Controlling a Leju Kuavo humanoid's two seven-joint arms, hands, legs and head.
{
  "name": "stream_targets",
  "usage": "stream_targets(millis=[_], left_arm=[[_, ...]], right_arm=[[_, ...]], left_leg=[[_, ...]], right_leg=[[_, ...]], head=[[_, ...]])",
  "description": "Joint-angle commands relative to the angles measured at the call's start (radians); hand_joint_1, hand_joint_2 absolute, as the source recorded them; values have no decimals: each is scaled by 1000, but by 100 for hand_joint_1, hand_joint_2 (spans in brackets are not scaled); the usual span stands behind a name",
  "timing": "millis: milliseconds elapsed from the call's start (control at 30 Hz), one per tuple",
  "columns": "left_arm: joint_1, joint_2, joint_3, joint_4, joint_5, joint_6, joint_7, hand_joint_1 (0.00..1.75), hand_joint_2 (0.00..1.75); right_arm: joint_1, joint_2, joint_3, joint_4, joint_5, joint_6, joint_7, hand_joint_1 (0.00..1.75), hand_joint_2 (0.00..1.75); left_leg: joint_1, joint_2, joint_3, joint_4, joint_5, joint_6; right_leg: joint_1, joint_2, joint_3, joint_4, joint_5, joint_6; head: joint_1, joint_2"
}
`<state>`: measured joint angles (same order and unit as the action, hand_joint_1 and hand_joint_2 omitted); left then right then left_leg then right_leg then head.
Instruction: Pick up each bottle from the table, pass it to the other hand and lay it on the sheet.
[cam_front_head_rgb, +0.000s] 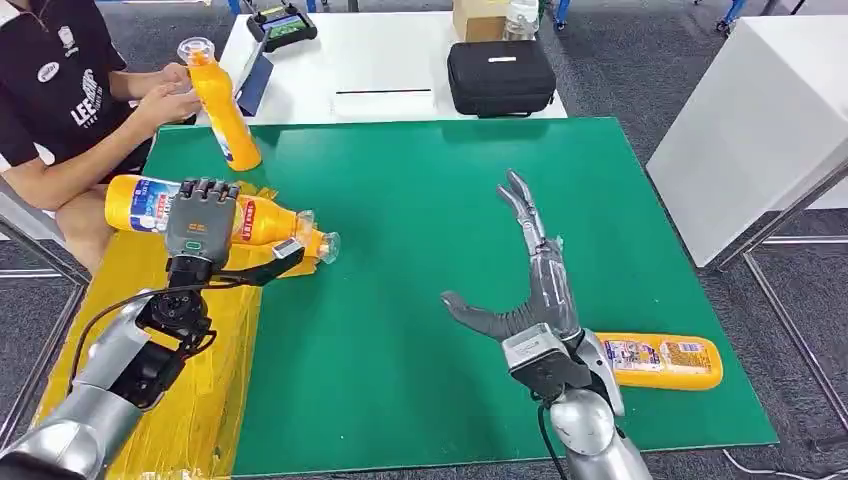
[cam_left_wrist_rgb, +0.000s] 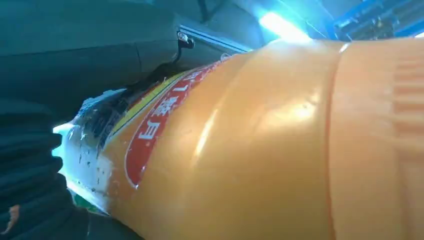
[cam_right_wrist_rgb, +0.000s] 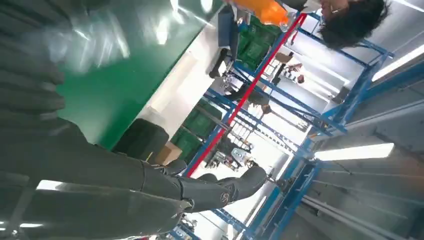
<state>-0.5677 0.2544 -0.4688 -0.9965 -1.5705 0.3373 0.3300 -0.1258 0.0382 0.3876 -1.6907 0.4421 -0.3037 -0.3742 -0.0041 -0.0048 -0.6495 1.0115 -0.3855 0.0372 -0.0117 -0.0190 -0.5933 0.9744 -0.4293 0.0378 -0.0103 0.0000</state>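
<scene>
A green mat (cam_front_head_rgb: 420, 300) covers the table, and a crinkled yellow sheet (cam_front_head_rgb: 200, 400) lies along its left edge. Beyond the mat's far edge stands a white table (cam_front_head_rgb: 380, 60) bearing a black zip case (cam_front_head_rgb: 500, 75), a cardboard box (cam_front_head_rgb: 478, 18) and a handheld controller (cam_front_head_rgb: 282, 25). Another white table (cam_front_head_rgb: 760, 120) stands off to the right, on a grey floor (cam_front_head_rgb: 640, 60).

The left hand (cam_front_head_rgb: 200, 228) grips a yellow bottle (cam_front_head_rgb: 255, 222) around its labelled middle, holding it on its side over the sheet's far end, near the mat's left edge, with its clear cap pointing toward the middle of the mat. From the left wrist, the orange body and red label (cam_left_wrist_rgb: 160, 130) sit right against the camera.

The right hand (cam_front_head_rgb: 520, 290) hovers over the mat's middle right, its fingers (cam_front_head_rgb: 525, 215) stretched straight and apart, thumb out to the side, holding nothing. Just behind it, near the mat's near right corner, a second yellow bottle (cam_front_head_rgb: 660, 360) lies flat.

At the far left corner a third yellow bottle stands upright on the mat, in front of a seated person in a black shirt (cam_front_head_rgb: 50, 70).

From the right wrist, blue shelving (cam_right_wrist_rgb: 280, 100) with a red rail shows in the room behind.
</scene>
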Motion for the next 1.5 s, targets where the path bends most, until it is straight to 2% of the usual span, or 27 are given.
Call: stream_targets(millis=[33,233,400,600,633,667,700,800,1067,1133,1200,1300,1400,1500], left_arm=[[-178,-76,61,374,0,-210,1,175,175],[-185,-83,71,402,0,-229,-16,175,175],[-184,-125,166,471,0,-333,-97,175,175],[-152,-187,259,486,63,-380,-361,175,175],[-145,-197,263,482,79,-376,-400,143,175],[-138,-203,264,474,93,-379,-432,5,175],[-131,-209,264,466,106,-382,-459,0,175],[-104,-213,257,427,165,-420,-546,0,175],[-79,-215,241,371,223,-425,-597,0,175],[-66,-214,241,335,274,-420,-646,0,175],[-18,-211,248,214,394,-402,-752,0,175],[60,-204,259,-16,558,-403,-780,0,175],[76,-201,263,-74,593,-408,-782,0,175],[116,-214,310,-183,760,-405,-873,0,175]], right_arm=[[-7,33,-50,-15,37,2,17,0,175],[-6,37,-52,-13,42,7,20,0,175],[-3,44,-65,11,53,22,26,0,175],[-8,32,-72,30,55,21,35,0,175],[-8,31,-73,32,55,21,35,0,175],[-8,29,-73,33,55,20,37,0,175],[-8,27,-72,33,55,21,39,0,175],[-5,24,-69,33,55,22,45,0,175],[6,17,-70,32,52,19,47,0,175],[7,15,-70,30,53,18,48,0,175],[9,6,-75,26,54,14,51,0,175],[16,1,-85,8,69,16,54,0,175],[17,4,-87,3,74,19,56,0,175],[20,11,-91,-5,83,27,58,0,175]], left_leg=[[1,-2,2,0,-1,-2],[1,-2,4,0,-1,-2],[1,-1,4,0,-1,-2],[1,-2,4,0,-1,-2],[1,-2,6,-1,-2,-2],[0,-2,4,-1,-1,-2],[1,-2,6,-1,-2,-2],[0,-1,3,-1,-1,-1],[0,-1,5,-1,-2,-2],[0,0,5,-1,-2,-2],[0,0,4,-1,-2,-2],[1,0,6,0,-3,-2],[0,1,3,1,-3,-2],[1,1,5,1,-4,-3]], right_leg=[[1,-1,3,0,-1,-1],[1,-1,5,0,-2,-2],[1,-1,5,-1,-2,-1],[0,-1,5,-1,-2,-1],[0,0,7,-2,-2,-1],[0,-1,6,-2,-2,-1],[0,0,8,-2,-2,-1],[0,0,4,-1,-1,-1],[0,1,6,-2,-2,-1],[0,1,6,-2,-2,-1],[0,1,5,-2,-1,-1],[1,2,8,-2,-3,-1],[0,2,4,-1,-2,-1],[0,2,6,-1,-3,-2]], head=[[0,0],[0,0],[0,0],[0,0],[0,0],[0,0],[0,0],[0,0],[0,0],[0,0],[0,0],[0,0],[0,0],[0,0]])
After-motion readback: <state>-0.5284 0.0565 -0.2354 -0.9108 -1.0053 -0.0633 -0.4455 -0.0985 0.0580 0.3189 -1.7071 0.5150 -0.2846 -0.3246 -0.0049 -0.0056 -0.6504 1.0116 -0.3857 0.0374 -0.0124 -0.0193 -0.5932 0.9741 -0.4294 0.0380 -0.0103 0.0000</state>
